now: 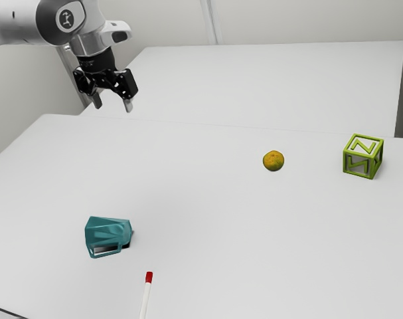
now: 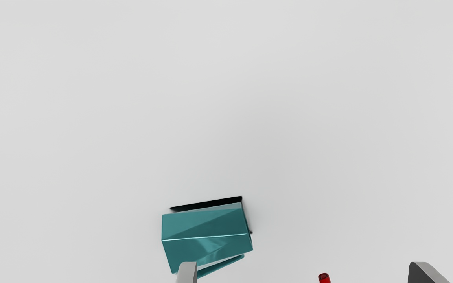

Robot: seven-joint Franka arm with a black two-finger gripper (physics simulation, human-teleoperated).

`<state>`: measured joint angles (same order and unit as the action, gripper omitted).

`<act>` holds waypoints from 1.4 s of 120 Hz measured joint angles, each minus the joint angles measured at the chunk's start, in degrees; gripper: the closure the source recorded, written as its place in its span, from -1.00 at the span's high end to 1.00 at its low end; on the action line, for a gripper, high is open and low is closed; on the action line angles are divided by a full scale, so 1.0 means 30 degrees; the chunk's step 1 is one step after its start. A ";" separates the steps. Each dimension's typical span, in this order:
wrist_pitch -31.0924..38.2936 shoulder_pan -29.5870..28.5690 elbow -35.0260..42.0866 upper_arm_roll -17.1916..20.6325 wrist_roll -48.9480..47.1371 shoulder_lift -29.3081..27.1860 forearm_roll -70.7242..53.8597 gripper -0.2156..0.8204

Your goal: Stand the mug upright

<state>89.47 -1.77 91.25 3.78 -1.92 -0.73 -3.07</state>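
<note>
The black two-finger hand point(image 1: 113, 105) was above the white tabletop point(image 1: 201, 206), its fingers wide apart with nothing held between them. The teal, faceted mug point(image 1: 108, 230) lay on its side on the tabletop, well apart from the hand, its angular handle point(image 1: 107, 254) out to one side. Near it lay a slim white stick point(image 1: 145, 300) with a red end. Toward the exterior view's right sat a round orange fruit point(image 1: 273, 161) and, farther along, a yellow-green openwork cube point(image 1: 364, 157).
</note>
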 joint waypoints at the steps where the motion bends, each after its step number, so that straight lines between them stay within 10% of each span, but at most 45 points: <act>1: -0.0001 0.0003 0.0000 0.0000 0.0000 -0.0002 0.0000 0.54; 92: 0.2642 -0.4045 0.6635 -0.0336 0.0964 -0.3467 0.2765 0.54; 168: 0.8448 -0.6260 1.3785 -0.3935 0.8483 -0.4254 1.1833 0.54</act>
<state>114.81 -20.55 132.61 -8.03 23.53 -13.49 32.42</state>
